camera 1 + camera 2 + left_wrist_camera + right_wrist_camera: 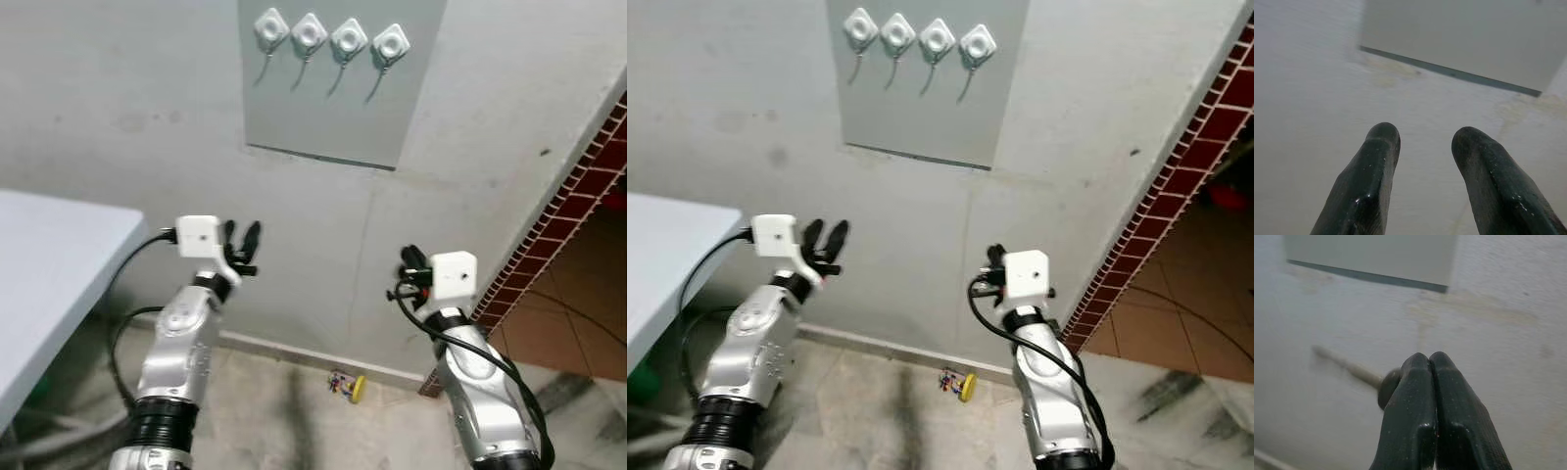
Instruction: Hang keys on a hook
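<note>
A small colourful object with a yellow round end lies on the floor at the foot of the wall, between my two arms. High on the wall, a grey panel (323,117) carries a row of several white hooks (330,37). My left gripper (242,245) is raised near the wall well below the panel, open and holding nothing (1422,139). At about the same height my right gripper (409,269) is shut, its fingertips pressed together (1428,357). A blurred brownish round shape (1385,387) sits beside them; I cannot tell what it is.
A pale table (49,264) juts in at the left, close to my left arm. A red brick wall edge (578,196) runs diagonally at the right, with a tiled floor (578,323) beyond it. A low skirting (294,352) lines the wall's base.
</note>
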`<state>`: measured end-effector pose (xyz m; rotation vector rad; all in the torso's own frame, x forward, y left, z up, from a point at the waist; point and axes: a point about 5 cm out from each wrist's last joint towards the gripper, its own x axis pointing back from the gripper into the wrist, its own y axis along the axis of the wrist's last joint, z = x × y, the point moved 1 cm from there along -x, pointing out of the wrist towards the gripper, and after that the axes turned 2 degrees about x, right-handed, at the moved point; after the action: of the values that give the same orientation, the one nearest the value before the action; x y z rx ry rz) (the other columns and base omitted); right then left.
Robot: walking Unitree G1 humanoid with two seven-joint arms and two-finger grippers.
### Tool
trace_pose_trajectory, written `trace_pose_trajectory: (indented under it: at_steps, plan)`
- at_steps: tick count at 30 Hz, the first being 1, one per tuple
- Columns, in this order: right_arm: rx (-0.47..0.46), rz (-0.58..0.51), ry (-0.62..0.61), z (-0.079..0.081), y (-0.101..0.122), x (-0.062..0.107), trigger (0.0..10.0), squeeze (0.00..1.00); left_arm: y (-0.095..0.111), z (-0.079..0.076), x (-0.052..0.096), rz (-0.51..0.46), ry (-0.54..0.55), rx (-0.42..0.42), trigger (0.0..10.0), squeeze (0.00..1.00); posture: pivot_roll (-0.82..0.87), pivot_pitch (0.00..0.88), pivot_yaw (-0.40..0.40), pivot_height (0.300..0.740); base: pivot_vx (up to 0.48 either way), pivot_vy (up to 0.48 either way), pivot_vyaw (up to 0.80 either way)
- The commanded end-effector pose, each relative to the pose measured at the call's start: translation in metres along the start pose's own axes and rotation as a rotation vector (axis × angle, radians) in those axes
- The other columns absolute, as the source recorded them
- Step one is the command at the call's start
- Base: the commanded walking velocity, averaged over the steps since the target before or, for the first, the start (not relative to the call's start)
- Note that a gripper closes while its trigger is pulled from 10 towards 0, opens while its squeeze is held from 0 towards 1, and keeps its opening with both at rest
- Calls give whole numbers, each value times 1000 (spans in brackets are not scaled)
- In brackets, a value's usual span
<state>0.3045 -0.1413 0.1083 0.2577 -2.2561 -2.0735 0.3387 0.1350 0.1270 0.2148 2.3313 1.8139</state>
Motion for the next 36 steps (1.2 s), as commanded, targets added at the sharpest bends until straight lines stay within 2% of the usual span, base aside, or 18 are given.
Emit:
trace_pose_trajectory:
  at_steps: [1,6,20,26,28,30,36]
  plan:
    - [11,-6,-24,-10,2,2,10000,0,0,-12,-3,4,-46,-12,10000,0,-45,0,-28,740,296,375,0]
    - [13,-5,-22,-9,2,2,10000,0,0,-12,-3,2,-52,-31,10000,0,-45,0,-28,740,344,318,0]
    - [11,-3,-23,-9,1,3,10000,0,1,-15,-4,1,-63,-73,10000,0,-47,0,-24,740,467,0,0]
    - [15,1,-20,-8,0,3,10000,0,2,-17,-3,-13,-64,-84,10000,0,-46,0,-25,740,87,0,0]
    - [16,1,-18,-8,0,3,10000,0,5,-20,-3,-29,-78,-113,10000,0,-45,0,-25,740,0,0,0]
    - [17,1,-13,-8,0,3,10000,0,9,-26,-2,-49,-115,-176,10000,0,-43,0,-26,740,0,0,0]
    - [21,-5,2,-7,2,2,10000,0,25,-43,-1,-126,-233,-224,10000,0,-42,0,-27,740,0,0,0]
